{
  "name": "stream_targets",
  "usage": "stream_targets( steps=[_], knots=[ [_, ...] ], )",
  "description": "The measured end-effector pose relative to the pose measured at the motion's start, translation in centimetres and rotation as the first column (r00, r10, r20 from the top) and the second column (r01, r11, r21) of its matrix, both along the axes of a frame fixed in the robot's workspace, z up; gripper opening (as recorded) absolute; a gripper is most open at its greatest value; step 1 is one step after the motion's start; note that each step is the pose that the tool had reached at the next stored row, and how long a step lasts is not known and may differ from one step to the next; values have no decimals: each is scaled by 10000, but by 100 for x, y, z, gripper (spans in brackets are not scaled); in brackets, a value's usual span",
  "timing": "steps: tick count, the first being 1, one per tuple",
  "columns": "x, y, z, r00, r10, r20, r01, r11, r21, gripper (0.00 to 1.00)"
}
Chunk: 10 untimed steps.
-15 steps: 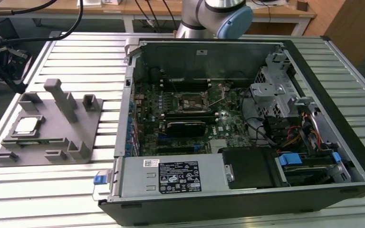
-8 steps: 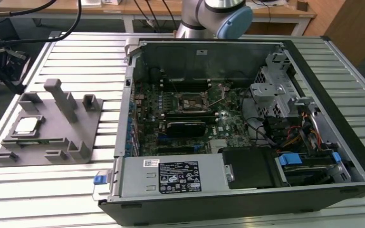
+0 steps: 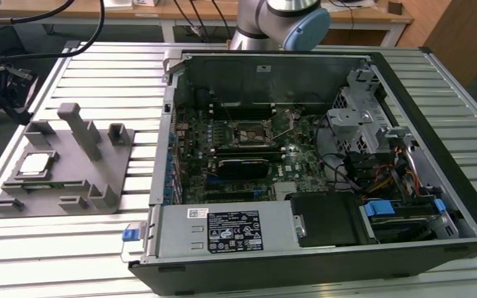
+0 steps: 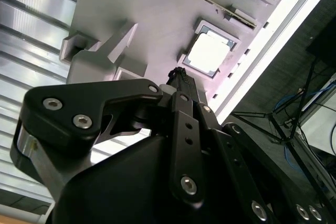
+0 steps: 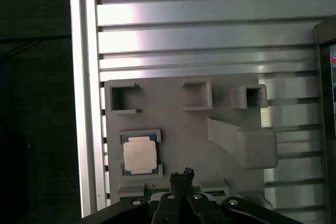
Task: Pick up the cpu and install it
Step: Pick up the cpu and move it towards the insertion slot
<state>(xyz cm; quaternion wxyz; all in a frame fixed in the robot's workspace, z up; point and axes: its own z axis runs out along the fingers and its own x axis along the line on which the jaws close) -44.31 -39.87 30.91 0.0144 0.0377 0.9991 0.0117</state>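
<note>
Surface (image 3: 97,68): slatted metal, carrying grey fixture (image 3: 97,186) and open case (image 3: 322,248).
Cpu (image 5: 139,156): seated in fixture, untouched.
Gripper (image 5: 181,173): pressed together, empty, near cpu.
Outstanding: pickup, installation.

Exterior view: off the arm, high up, looking steeply down across the slatted table (image 3: 81,68). The open computer case (image 3: 305,273) fills mid-frame, the grey fixture (image 3: 64,186) sits by the table edge on the exterior view's left, and the arm (image 3: 280,22) stands at the far edge. First wrist view: faces straight down on the fixture (image 5: 184,129) from well above, gripper (image 5: 182,174) tip in frame. Second wrist view: oblique, looking along the gripper (image 4: 178,73) body at the fixture (image 4: 142,3), with the table edge and floor beyond. All three views share the fixture, the cpu (image 3: 35,162) in its pocket, and the table slats.
</note>
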Motion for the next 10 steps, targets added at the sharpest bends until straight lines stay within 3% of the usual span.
stream_targets(
  steps=[10],
  knots=[
    [-28, 0, -66, 10000, 0, 0, 0, 10000, 0, 11]
  ],
)
